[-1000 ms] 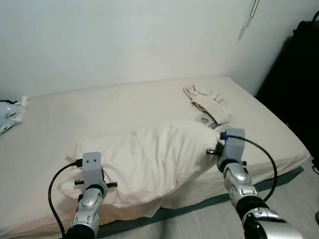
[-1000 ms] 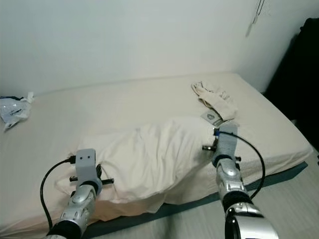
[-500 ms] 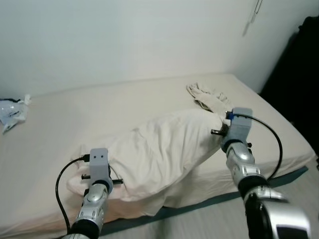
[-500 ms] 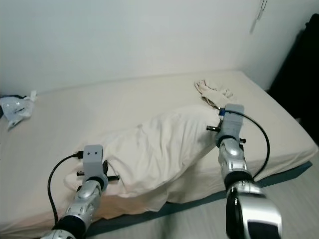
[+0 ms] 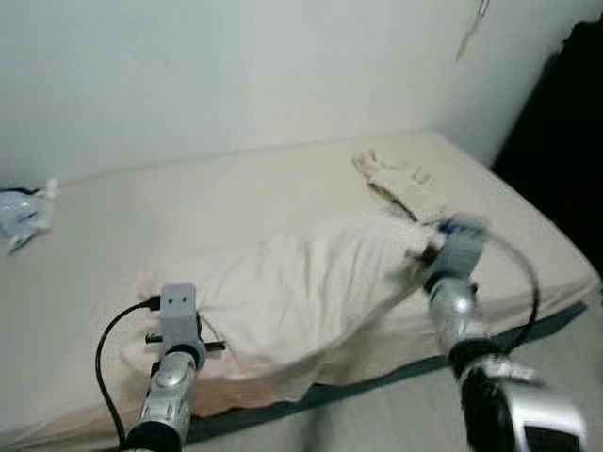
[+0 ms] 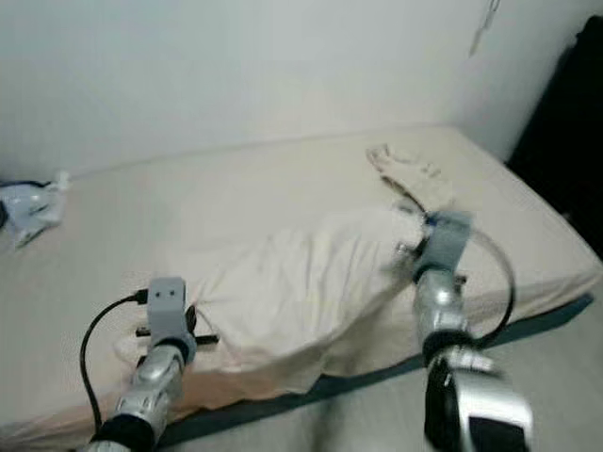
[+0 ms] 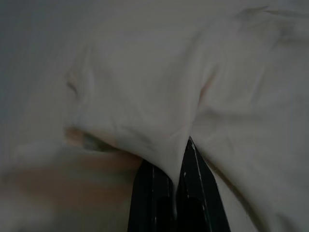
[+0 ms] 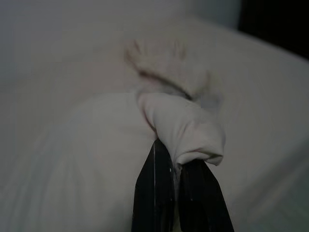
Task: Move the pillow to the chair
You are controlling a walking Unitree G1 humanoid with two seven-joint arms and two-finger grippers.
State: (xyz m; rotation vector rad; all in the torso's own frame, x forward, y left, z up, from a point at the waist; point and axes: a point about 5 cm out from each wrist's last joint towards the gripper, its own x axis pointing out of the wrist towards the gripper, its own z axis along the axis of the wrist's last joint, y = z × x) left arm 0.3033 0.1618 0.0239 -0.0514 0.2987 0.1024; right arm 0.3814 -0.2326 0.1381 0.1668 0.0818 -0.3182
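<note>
My left gripper [image 7: 175, 166] pinches the pillow [image 5: 311, 287] at its 8 o'clock end, fingers nearly closed on cloth. The pillow lies long across the bed [image 5: 236, 193]. My right gripper [image 8: 175, 166] clamps the 2 o'clock corner.

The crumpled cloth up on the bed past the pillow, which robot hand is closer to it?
Right. The right end effector pinches the pillow corner just before the crumpled cloth; the left end effector grips the pillow's left end.
</note>
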